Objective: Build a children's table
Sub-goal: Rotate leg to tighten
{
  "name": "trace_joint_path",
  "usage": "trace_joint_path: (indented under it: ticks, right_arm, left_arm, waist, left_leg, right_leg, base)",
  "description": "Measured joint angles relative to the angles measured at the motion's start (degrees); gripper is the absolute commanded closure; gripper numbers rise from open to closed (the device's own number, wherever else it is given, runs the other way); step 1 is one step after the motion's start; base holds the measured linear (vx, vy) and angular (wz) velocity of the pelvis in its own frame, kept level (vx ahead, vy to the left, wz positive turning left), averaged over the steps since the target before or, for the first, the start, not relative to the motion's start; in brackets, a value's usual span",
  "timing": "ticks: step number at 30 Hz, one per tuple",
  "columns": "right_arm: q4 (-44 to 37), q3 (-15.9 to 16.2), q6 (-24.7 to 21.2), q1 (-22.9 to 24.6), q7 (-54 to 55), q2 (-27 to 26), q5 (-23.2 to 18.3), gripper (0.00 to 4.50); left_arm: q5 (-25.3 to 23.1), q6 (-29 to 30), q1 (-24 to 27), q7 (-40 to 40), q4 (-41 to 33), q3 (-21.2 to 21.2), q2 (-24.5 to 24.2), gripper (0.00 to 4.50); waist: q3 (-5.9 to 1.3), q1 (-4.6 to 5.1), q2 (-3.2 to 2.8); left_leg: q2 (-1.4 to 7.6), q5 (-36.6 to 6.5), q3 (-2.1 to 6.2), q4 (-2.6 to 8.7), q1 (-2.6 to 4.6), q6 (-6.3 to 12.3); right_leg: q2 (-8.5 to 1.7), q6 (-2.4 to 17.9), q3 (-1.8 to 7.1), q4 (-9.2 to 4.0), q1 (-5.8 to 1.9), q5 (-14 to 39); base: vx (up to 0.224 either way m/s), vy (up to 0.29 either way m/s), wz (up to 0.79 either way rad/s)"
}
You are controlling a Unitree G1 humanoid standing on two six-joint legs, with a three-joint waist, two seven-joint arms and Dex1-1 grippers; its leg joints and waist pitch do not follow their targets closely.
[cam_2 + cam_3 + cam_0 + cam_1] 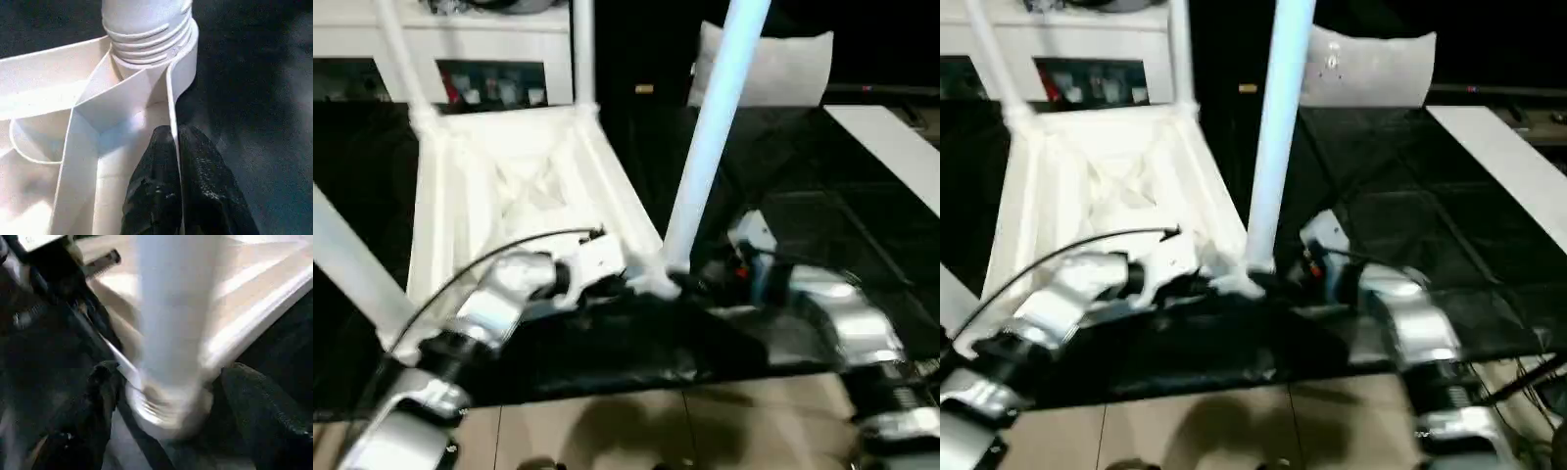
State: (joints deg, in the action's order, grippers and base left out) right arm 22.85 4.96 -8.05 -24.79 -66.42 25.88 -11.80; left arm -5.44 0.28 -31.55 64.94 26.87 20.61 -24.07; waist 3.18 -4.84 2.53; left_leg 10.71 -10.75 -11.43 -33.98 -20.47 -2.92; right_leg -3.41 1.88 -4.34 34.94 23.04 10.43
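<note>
On table rim [172, 93], left end effector [177, 147] clamped.

White children's table [509, 186] lies upside down, ribbed underside up, legs [710, 147] standing in corner sockets.

Dim, soft head views; right wrist view motion-blurred.

A white cabinet [480, 44] with glass doors stands at the back, and small coloured items [494, 90] show blurred behind the glass. To its right a pale cushion-like thing [783, 64] sits against the dark background; what it is cannot be told. A white flat board [891, 147] runs along the right side over the dark covering of the work table. Nearest the camera, a strip of light tiled floor [636, 431] shows, crossed by thin joint lines.
</note>
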Motion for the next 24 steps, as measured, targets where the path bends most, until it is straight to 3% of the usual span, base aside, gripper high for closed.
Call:
trace_joint_path:
  ticks: [6,11,24]
  right_arm:
    - [0.4,2.4,0.9,-0.8,-8.8,1.4,-1.6,1.07]
    - [1.1,4.6,0.9,-2.2,-13.8,1.7,-1.6,1.52]
    - [2.6,6.2,0.9,-2.2,-14.5,-1.6,-2.1,2.53]
  left_arm:
    - [1.9,-3.8,0.0,7.9,0.0,1.2,-2.5,4.50]
    - [2.6,-5.8,-0.4,12.5,-0.1,2.6,-3.8,4.50]
    - [2.5,-6.9,-0.7,13.4,0.4,2.7,-3.6,4.50]
  waist:
    - [0.01,-1.13,0.01]
    - [0.00,-2.00,0.04]
    - [-0.01,-1.86,0.05]
  left_leg:
    - [0.01,0.0,-0.02,0.01,-0.05,0.02]
    - [0.02,0.0,-0.03,0.00,-0.03,0.01]
    - [0.02,0.0,-0.03,-0.04,-0.03,0.01]
  right_leg:
    - [0.00,0.2,0.00,0.00,0.01,-0.1]
    - [-0.01,0.2,-0.01,0.02,0.01,-0.1]
    - [-0.02,0.2,0.00,0.02,0.00,-0.1]
  base:
    - [0.000,0.000,0.00]
    - [0.000,0.000,0.00]
    - [0.000,0.000,0.00]
